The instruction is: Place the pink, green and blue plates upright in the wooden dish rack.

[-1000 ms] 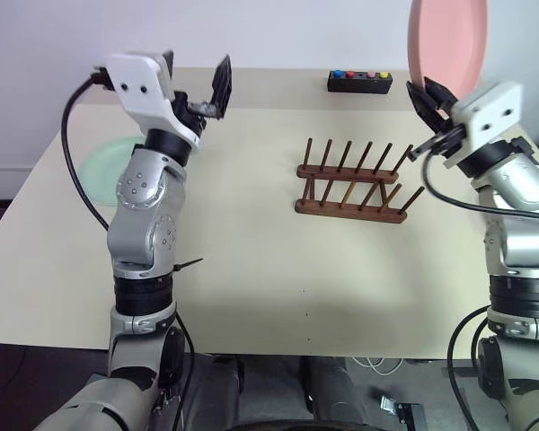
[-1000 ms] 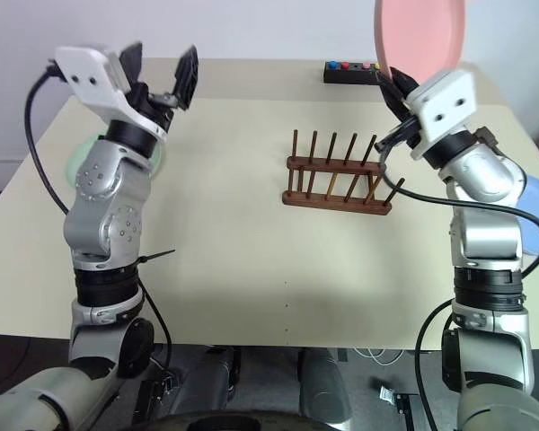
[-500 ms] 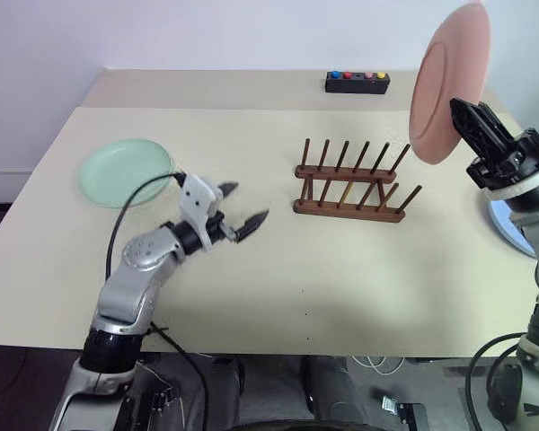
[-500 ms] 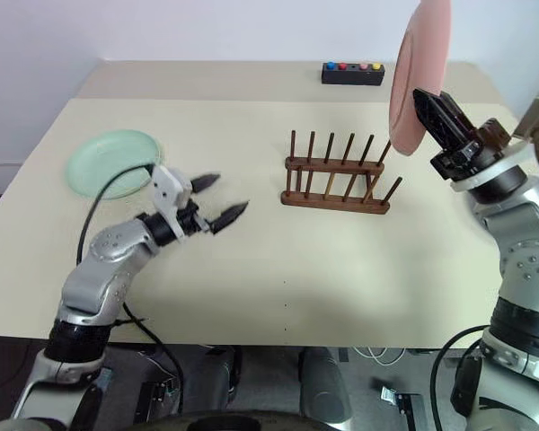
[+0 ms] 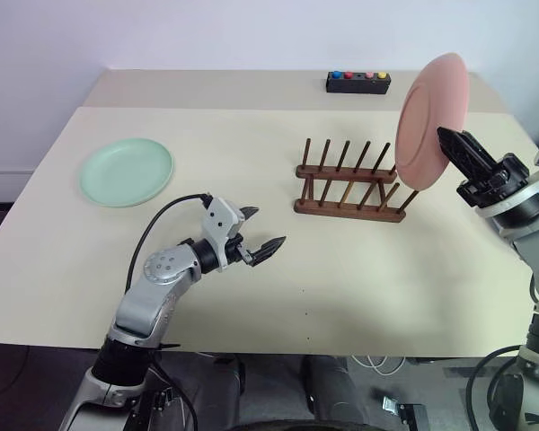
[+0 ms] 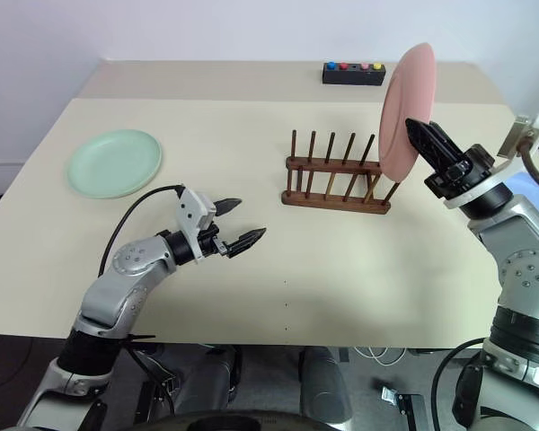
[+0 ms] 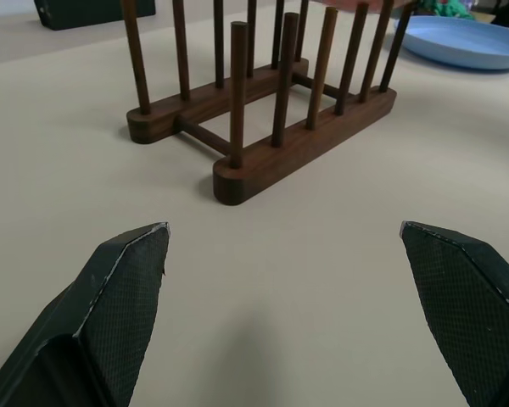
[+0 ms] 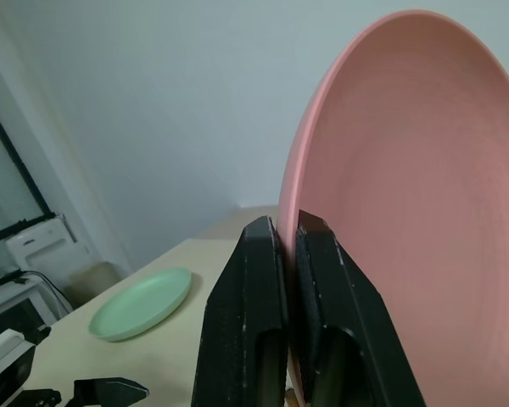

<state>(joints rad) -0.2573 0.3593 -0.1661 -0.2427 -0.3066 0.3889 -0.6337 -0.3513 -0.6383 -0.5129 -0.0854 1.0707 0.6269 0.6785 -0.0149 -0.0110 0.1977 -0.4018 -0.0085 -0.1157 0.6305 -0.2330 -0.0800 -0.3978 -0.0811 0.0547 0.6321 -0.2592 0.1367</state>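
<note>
While the rack is waiting empty, here's how things are laid out:

Pink plate: the pink plate is held on edge, close to upright, just above the 3 o'clock end of the wooden dish rack. A second ago it was held higher, its face turned more towards the camera; since then it has been rolled edge-on and brought down towards the pegs.

Right gripper: the right gripper is clamped tight on the plate's right rim, 1 finger on each face, as seen clearly in the right wrist view.

Left gripper: the left gripper is spread as wide as it goes, with nothing between its fingers. It was raised at about 10 o'clock a second ago and has been dropped low over the table, now aimed at the rack from 8 o'clock.

Green plate: the green plate is lying flat at 9 o'clock, well apart from the rack, untouched.

Blue plate: the blue plate is flat on the table past the rack's far end, seen in the left wrist view.

What it means: 0 of 3 plates are racked so far. The pink one looks lined up for a slot, so lowering between 2 pegs is probably next, and the left gripper may be meant to steady the rack.
</note>
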